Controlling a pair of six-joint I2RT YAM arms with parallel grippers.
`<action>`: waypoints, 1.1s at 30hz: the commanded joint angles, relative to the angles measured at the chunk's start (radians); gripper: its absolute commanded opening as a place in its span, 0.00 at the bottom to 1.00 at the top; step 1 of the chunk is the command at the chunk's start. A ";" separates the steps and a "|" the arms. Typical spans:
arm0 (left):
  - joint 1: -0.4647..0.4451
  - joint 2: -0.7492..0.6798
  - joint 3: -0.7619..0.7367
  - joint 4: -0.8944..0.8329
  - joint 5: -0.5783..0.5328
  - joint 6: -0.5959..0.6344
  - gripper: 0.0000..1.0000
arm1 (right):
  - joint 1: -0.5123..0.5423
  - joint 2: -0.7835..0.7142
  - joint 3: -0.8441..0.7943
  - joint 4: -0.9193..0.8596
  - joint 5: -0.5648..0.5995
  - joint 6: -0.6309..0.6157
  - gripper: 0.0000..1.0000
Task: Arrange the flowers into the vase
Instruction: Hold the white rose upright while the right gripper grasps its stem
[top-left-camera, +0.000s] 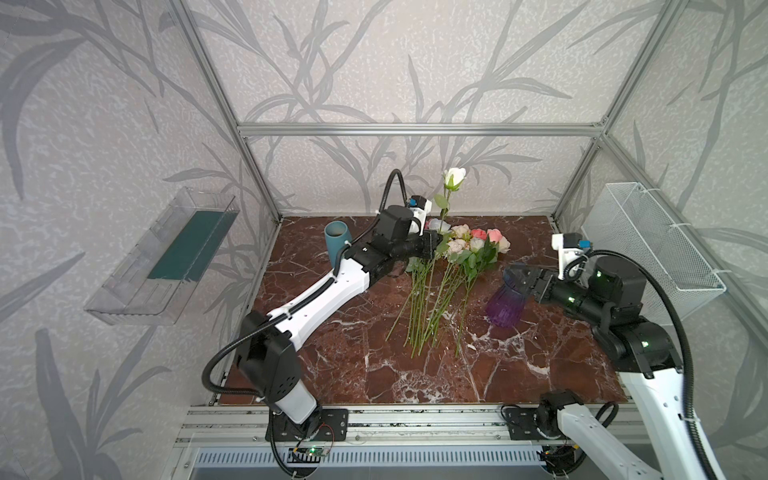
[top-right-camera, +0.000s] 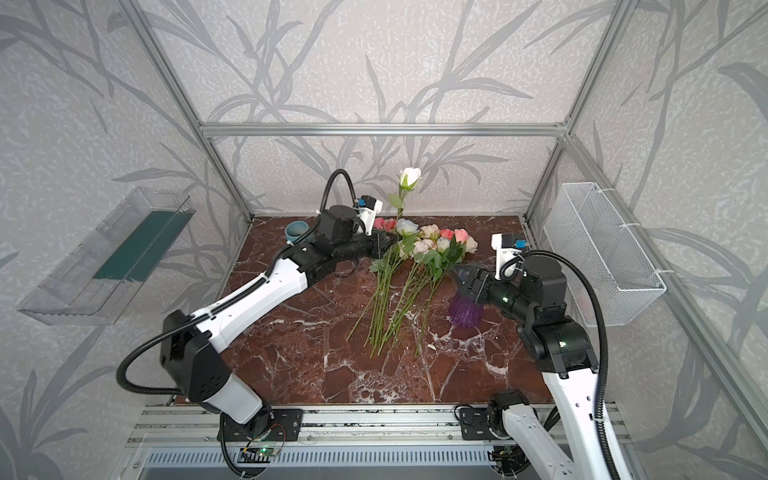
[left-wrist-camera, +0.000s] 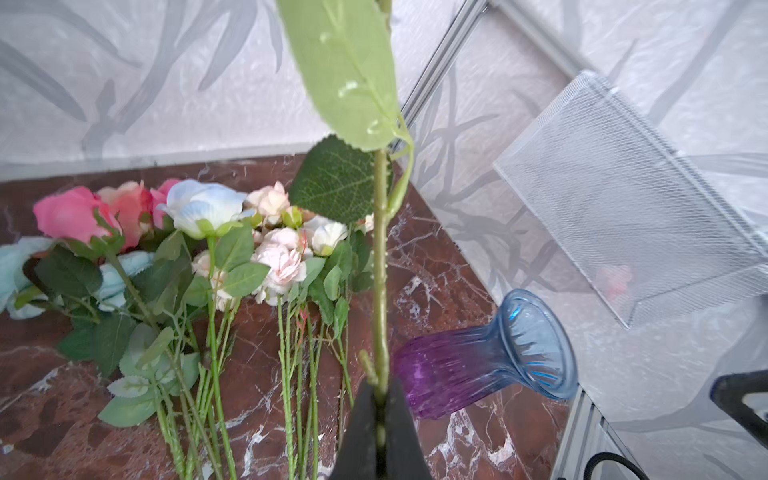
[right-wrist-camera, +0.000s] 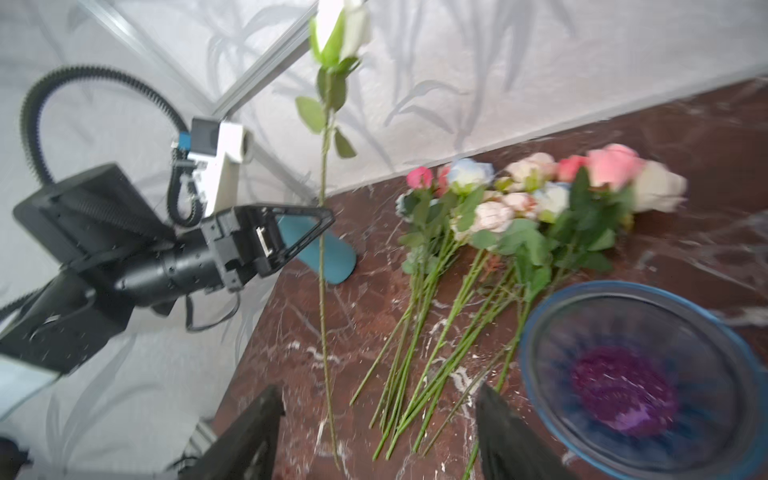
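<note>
One white rose (top-left-camera: 454, 178) is clamped mid-stem in the left fingers (left-wrist-camera: 361, 428), upright over the heap of flowers (top-left-camera: 465, 249) lying on the table (top-left-camera: 332, 353). The right fingers (right-wrist-camera: 503, 436) gape wide, holding nothing, higher than the rim of the purple-and-blue vase (top-left-camera: 505, 309). Unsteadied, the vase could tip if the long dangling stem pushes it. That stem may also snag the lying blooms between. A teal cup (top-left-camera: 337, 241) and a wire basket (top-left-camera: 652, 249) sit well apart

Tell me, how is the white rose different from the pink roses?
The white rose stands upright, pinched by the left gripper; the pink roses lie flat on the table. The white rose is alone; the pink roses share a bunch. Both have long green stems and leaves.
</note>
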 joint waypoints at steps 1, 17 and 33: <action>0.001 -0.142 -0.143 0.321 0.054 0.032 0.00 | 0.207 0.088 0.064 0.093 0.067 -0.078 0.69; 0.024 -0.335 -0.423 0.547 0.128 -0.093 0.00 | 0.480 0.466 0.096 0.350 0.244 -0.109 0.48; 0.054 -0.365 -0.443 0.486 0.073 -0.068 0.00 | 0.493 0.431 0.159 0.180 0.172 -0.167 0.45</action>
